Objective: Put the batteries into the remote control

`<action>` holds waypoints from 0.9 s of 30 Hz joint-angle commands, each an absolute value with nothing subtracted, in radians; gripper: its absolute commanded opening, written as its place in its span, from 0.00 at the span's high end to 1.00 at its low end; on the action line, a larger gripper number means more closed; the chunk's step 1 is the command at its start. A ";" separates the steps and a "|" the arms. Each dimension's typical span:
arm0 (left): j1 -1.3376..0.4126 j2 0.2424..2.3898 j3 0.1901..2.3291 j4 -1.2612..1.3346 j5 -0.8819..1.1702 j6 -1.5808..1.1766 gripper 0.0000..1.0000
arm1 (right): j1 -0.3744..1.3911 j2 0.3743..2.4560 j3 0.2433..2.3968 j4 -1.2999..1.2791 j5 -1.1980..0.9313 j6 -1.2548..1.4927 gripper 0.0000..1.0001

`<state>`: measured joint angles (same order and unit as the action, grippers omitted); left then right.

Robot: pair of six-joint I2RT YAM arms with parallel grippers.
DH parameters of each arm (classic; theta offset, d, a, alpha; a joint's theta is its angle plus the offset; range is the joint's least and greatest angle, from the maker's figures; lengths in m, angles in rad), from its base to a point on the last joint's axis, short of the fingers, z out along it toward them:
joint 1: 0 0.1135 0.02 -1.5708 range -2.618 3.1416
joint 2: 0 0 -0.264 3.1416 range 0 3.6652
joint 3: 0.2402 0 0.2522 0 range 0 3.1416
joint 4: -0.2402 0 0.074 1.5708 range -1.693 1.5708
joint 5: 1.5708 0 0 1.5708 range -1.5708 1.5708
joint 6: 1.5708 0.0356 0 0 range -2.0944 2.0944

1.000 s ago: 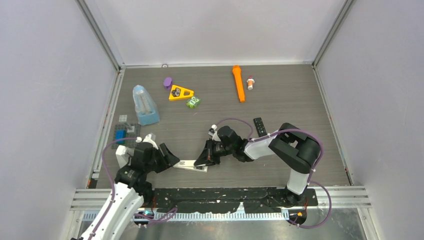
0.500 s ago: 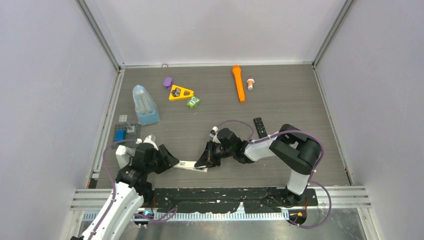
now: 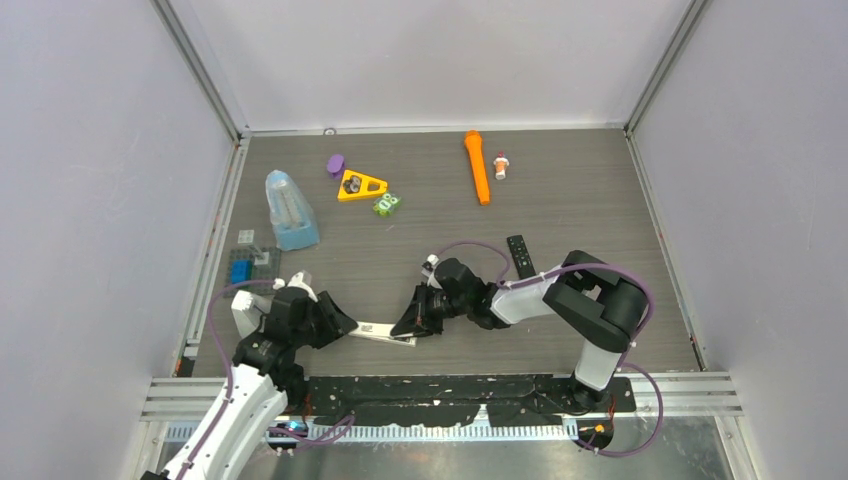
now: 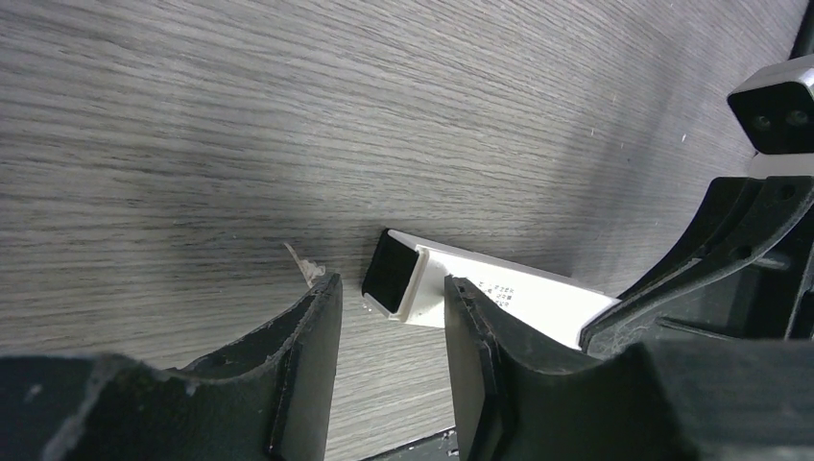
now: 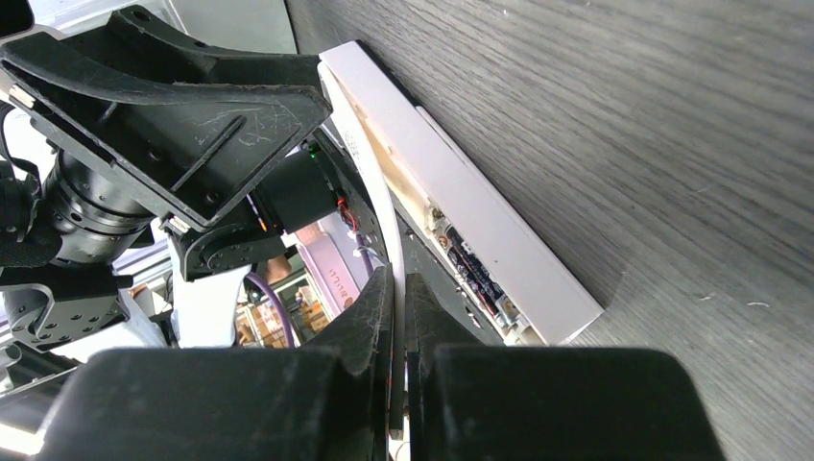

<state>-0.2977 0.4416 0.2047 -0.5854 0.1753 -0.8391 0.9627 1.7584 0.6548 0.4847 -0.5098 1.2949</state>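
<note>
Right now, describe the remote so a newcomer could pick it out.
Near the table's front edge, look between the left claw and the right claw. The remote is the slim white bar lying there. The black handset farther back is smaller and dark.

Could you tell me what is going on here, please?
Both arms are working on the remote control, one at each end. The left gripper stands open around its dark end. The right gripper is pinched on a thin white strip beside the open compartment, where batteries already sit.
</note>
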 commanded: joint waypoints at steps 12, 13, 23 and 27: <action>-0.298 0.534 0.198 -0.552 0.226 -0.840 0.72 | 0.974 1.744 0.648 0.236 -0.423 1.306 0.95; -0.302 0.534 0.198 -0.552 0.220 -0.841 0.72 | 0.974 1.744 0.649 0.233 -0.426 1.306 0.95; -0.380 0.584 0.202 -0.542 0.176 -0.830 0.76 | 0.974 1.713 0.652 0.186 -0.419 1.297 0.88; -0.397 0.607 0.203 -0.542 0.142 -0.827 0.76 | 0.974 1.697 0.650 0.183 -0.432 1.294 0.84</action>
<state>-0.3725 0.5663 0.2142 -0.4805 0.1909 -0.8566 0.9676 1.7119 0.6659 0.3447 -0.4725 1.3117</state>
